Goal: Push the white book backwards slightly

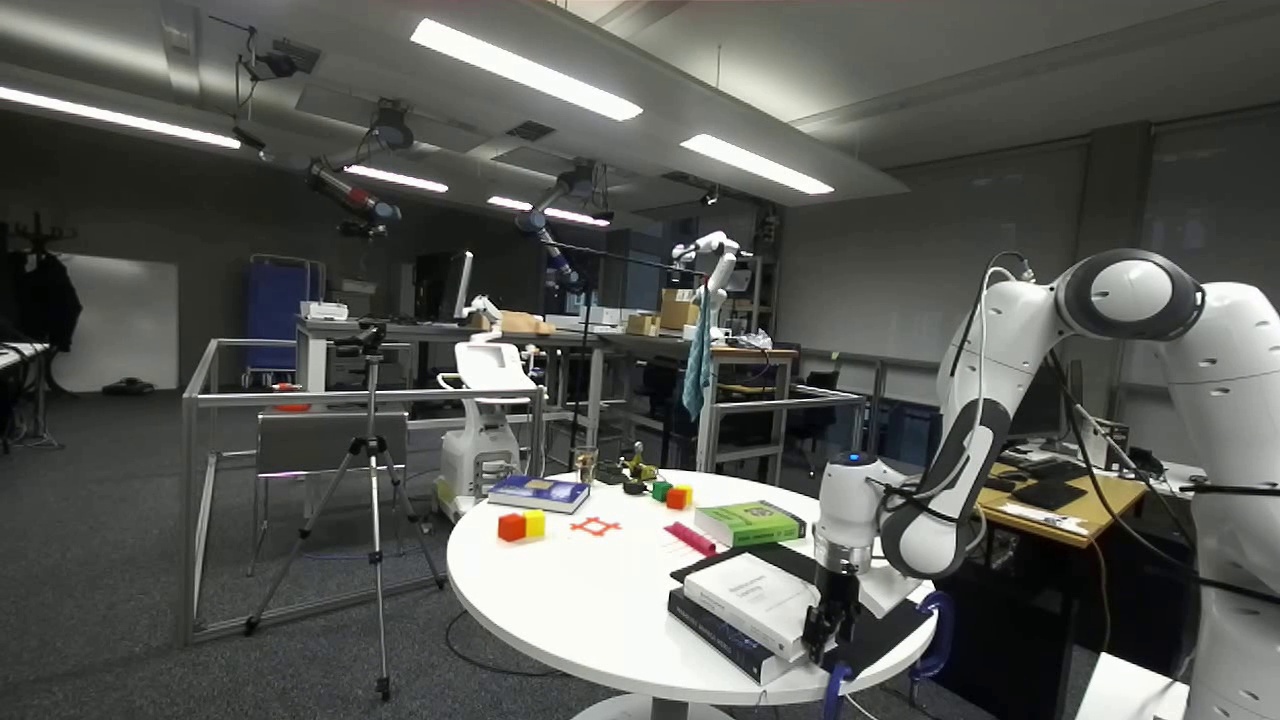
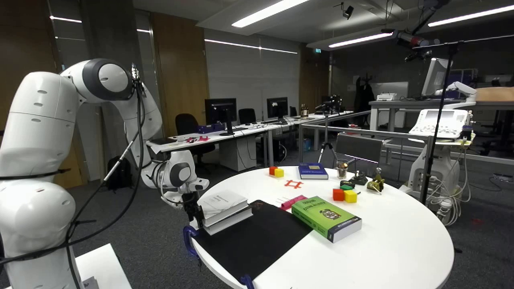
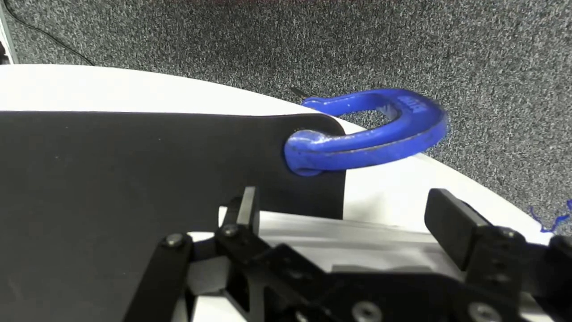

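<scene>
The white book [image 1: 755,592] lies flat on top of a dark-spined book [image 1: 722,632] near the table edge. It also shows in an exterior view [image 2: 223,202], with its white page edges above those of the lower book [image 2: 231,220]. My gripper [image 1: 828,632] points down at the robot-side end of the stack; in an exterior view the gripper [image 2: 197,216] is right beside the book ends. In the wrist view the gripper [image 3: 346,219] has its fingers wide apart, with pale page edges [image 3: 330,243] across the gap. Whether it touches the book cannot be told.
A black mat [image 2: 261,237] lies partly under the stack, held at the table edge by blue clamps [image 2: 188,241]. A green book [image 2: 325,216] and a pink item [image 2: 293,202] lie beyond it. Coloured cubes [image 2: 344,196] and a blue book [image 2: 313,171] are farther off.
</scene>
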Robot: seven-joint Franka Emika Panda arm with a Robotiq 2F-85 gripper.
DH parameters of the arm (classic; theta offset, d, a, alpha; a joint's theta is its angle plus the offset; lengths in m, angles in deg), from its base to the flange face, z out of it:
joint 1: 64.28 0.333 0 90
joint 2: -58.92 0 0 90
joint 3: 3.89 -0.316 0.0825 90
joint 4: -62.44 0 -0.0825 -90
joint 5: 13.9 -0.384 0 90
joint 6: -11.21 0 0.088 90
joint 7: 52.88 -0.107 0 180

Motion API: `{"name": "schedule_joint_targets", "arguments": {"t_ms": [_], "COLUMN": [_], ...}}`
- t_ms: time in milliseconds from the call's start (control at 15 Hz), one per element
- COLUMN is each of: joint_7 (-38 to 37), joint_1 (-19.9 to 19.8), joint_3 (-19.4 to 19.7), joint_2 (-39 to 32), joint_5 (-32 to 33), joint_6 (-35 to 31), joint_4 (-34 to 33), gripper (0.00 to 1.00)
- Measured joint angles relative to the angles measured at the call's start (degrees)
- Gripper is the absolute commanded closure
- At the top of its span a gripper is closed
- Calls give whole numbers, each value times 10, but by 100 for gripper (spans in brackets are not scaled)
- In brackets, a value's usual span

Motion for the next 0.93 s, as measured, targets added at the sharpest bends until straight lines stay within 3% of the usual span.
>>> {"name": "schedule_joint_targets", "arguments": {"t_ms": [933], "joint_7": [-3], "joint_1": [6], "joint_3": [5], "joint_2": [0], "joint_5": [-20], "joint_6": [0], "joint_4": [-6], "gripper": [0]}}
